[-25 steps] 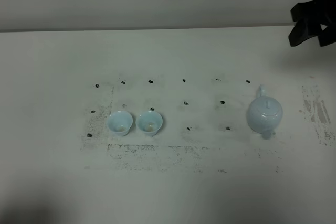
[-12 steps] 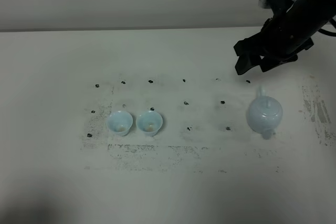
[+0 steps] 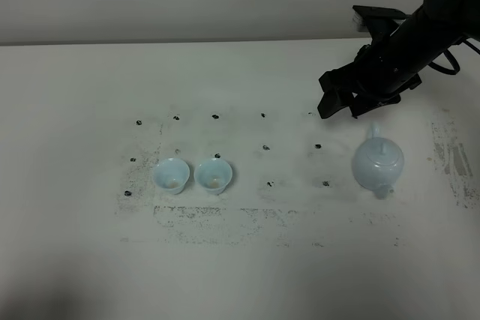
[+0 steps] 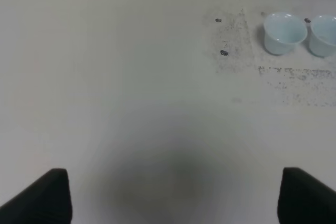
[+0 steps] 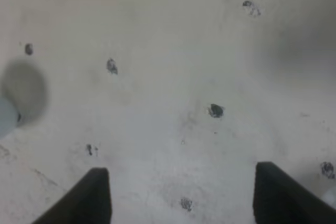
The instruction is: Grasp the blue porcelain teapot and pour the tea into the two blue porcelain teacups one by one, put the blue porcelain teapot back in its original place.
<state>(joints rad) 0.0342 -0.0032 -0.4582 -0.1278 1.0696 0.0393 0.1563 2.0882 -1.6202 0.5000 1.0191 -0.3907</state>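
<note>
While your right end effector [image 3: 343,104] hangs above the counter [image 3: 247,267] with its fingers partly spread and empty, the blue porcelain teapot [image 3: 379,161] stands upright just beside it, untouched. Your left end effector [image 4: 168,198] is likewise parted, and the two blue porcelain teacups [image 3: 171,176] [image 3: 214,176] sit side by side, well apart from both.

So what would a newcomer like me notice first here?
The black right gripper hangs partly open at the upper right of the high view, just beyond the blue porcelain teapot and not touching it. Left of centre, the two blue porcelain teacups stand side by side on the pale table, which is speckled with dark marks.
</note>
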